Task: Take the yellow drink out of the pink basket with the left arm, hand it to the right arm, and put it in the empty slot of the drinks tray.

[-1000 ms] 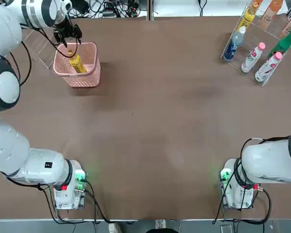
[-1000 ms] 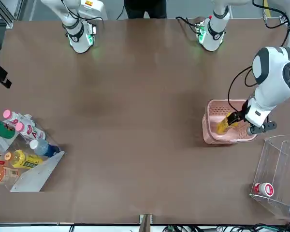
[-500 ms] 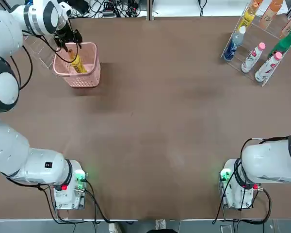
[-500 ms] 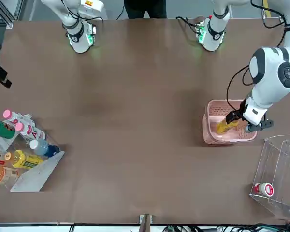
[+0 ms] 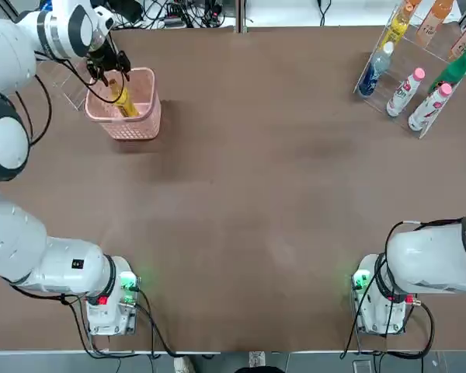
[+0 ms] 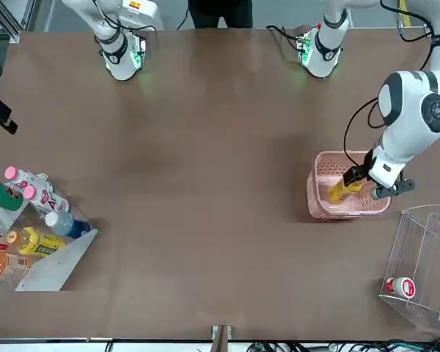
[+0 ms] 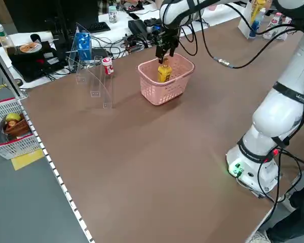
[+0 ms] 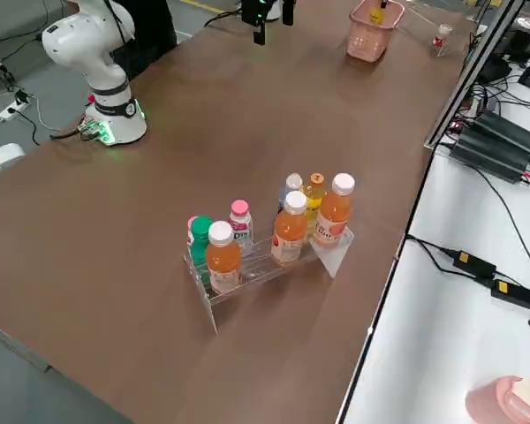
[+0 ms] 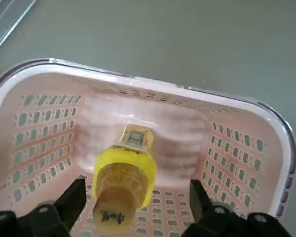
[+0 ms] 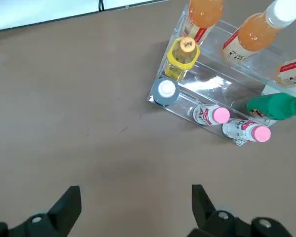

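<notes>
Yellow plastic bottle with an orange cap (image 9: 119,190) leans inside a pink mesh basket (image 5: 132,140), upper left of the top view. The left arm's black gripper (image 9: 138,205) straddles its cap, fingers spread and holding nothing, apparently lining up a grasp.

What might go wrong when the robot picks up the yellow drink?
The small yellow plastic bottle leans inside the square pink mesh basket, so it might slip or twist when squeezed. The left arm's black two-finger claw, open around the bottle low in the basket, might bump a wall and shove the basket along.
</notes>
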`<state>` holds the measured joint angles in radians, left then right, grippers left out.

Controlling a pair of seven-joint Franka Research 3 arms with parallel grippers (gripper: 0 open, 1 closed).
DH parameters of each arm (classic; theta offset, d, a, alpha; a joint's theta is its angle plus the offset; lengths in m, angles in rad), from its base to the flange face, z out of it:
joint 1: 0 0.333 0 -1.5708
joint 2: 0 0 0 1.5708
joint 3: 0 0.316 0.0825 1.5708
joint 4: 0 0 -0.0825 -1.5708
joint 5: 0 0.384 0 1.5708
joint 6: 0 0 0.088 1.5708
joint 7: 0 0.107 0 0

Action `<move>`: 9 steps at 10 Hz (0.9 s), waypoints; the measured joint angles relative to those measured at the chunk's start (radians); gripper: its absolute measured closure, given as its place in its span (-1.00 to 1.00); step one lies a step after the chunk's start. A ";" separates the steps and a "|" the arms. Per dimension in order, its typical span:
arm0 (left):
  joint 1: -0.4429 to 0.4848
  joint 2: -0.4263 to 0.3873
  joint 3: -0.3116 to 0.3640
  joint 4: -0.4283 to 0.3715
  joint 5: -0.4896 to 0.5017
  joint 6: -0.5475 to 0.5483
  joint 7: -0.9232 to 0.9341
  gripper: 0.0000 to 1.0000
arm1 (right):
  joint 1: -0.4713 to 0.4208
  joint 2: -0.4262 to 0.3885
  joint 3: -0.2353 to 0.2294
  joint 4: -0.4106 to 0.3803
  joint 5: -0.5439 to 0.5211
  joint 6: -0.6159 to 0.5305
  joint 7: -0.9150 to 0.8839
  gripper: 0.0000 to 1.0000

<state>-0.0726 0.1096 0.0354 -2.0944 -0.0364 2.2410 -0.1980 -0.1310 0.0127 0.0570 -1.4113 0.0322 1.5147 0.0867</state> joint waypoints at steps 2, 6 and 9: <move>0.000 -0.006 0.000 -0.010 0.000 0.000 0.000 -0.67 | 0.000 0.000 0.000 0.000 0.000 0.000 0.000 -0.98; 0.000 -0.008 0.002 -0.021 0.000 0.002 0.001 -0.55 | 0.000 0.000 0.000 0.000 0.000 0.005 0.000 -0.98; 0.000 -0.012 0.002 -0.022 0.000 0.003 0.004 -0.33 | 0.000 0.000 0.000 0.000 0.000 0.007 0.000 -0.98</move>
<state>-0.0726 0.0980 0.0378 -2.1168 -0.0364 2.2436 -0.1937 -0.1310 0.0127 0.0570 -1.4113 0.0322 1.5220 0.0867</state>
